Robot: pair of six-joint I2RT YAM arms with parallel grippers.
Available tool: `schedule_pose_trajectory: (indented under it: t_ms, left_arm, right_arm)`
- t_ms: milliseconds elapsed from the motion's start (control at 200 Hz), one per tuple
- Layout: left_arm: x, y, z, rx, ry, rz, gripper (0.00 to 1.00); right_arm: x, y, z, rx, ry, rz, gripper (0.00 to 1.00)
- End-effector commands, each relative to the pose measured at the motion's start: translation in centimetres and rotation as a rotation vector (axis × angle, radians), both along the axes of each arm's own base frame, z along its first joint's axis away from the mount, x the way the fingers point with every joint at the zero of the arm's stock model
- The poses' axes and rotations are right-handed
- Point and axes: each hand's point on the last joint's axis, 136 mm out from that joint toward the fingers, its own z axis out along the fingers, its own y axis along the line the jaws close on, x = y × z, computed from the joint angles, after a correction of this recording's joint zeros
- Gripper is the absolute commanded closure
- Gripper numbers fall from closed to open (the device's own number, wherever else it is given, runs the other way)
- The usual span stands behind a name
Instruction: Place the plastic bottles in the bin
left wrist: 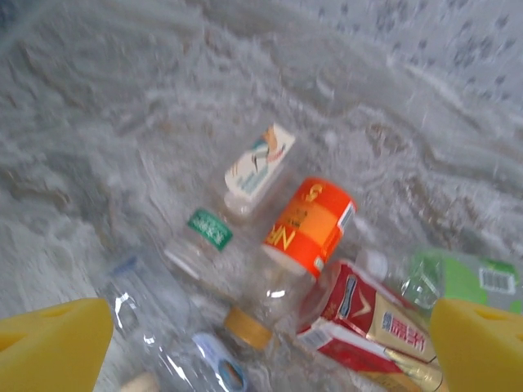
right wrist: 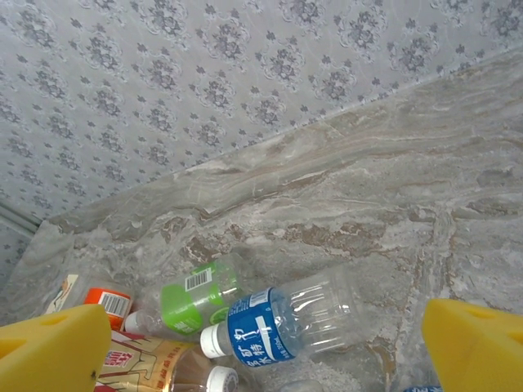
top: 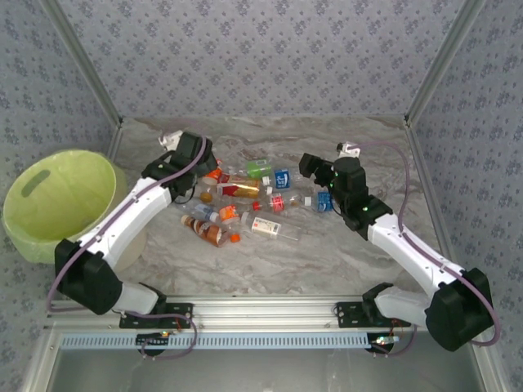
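Observation:
Several plastic bottles (top: 245,200) lie in a loose pile at the middle of the marble table. The bin (top: 61,204), a pale lime-green bucket, stands at the far left with nothing showing inside it. My left gripper (top: 198,181) hovers open over the pile's left end. In the left wrist view the left gripper (left wrist: 265,347) spans an orange-labelled bottle (left wrist: 310,229) and a red-labelled one (left wrist: 368,322) lying below it. My right gripper (top: 315,181) is open at the pile's right end. Below the right gripper (right wrist: 265,351) lie a blue-labelled bottle (right wrist: 286,322) and a green-labelled one (right wrist: 196,298). Neither gripper holds anything.
Patterned walls close the back and both sides, with metal posts (top: 425,82) at the corners. A metal rail (top: 261,310) carrying both arm bases runs along the near edge. Bare marble (top: 327,261) lies between the pile and the rail.

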Motion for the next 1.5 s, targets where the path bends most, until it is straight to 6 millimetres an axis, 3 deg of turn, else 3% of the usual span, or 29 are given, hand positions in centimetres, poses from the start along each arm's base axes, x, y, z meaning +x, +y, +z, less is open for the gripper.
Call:
schedule_pose_trajectory:
  t_ms: [0, 85, 235, 300, 660, 820, 959, 1144, 1404, 1499]
  left_arm:
    - [0.5, -1.9, -1.8, -0.126, 0.020, -0.018, 0.01]
    - [0.5, -2.2, -3.7, -0.185, 0.006, -0.007, 0.00]
    - [0.0, 1.3, -8.3, -0.233, 0.114, 0.174, 0.00]
    - [-0.1, 1.8, -9.8, -0.242, 0.165, 0.201, 0.01]
    - [-1.7, 4.1, -14.5, -0.300, 0.214, 0.414, 0.02]
    - [-2.3, 4.7, -15.8, -0.304, 0.220, 0.440, 0.06]
    - [-1.5, 4.0, -17.2, -0.325, 0.254, 0.356, 0.10]
    - [-1.0, 4.0, -18.4, -0.307, 0.247, 0.326, 0.23]
    - [0.0, 3.4, -18.9, -0.299, 0.256, 0.289, 0.35]
    - [0.6, 3.2, -18.3, -0.297, 0.239, 0.269, 0.42]
  right_arm:
    - [-0.1, -0.1, 0.1, -0.016, -0.004, 0.011, 0.00]
    - [-0.1, -0.2, -0.2, -0.019, 0.012, 0.002, 0.00]
    - [-0.2, -0.3, -0.5, -0.022, 0.024, 0.001, 0.00]
    - [-0.1, -0.2, -0.5, -0.027, 0.027, 0.005, 0.00]
    - [0.2, 0.2, -1.0, -0.020, 0.057, 0.011, 0.00]
    - [0.1, 0.6, -0.9, -0.031, 0.056, 0.042, 0.00]
    - [-0.3, 2.4, -0.1, -0.060, 0.022, 0.143, 0.00]
    - [-0.9, 3.6, 0.7, -0.132, -0.011, 0.188, 0.00]
    - [-1.1, 3.7, 0.5, -0.147, -0.008, 0.186, 0.00]
    - [-1.1, 3.7, 0.5, -0.149, -0.009, 0.182, 0.00]
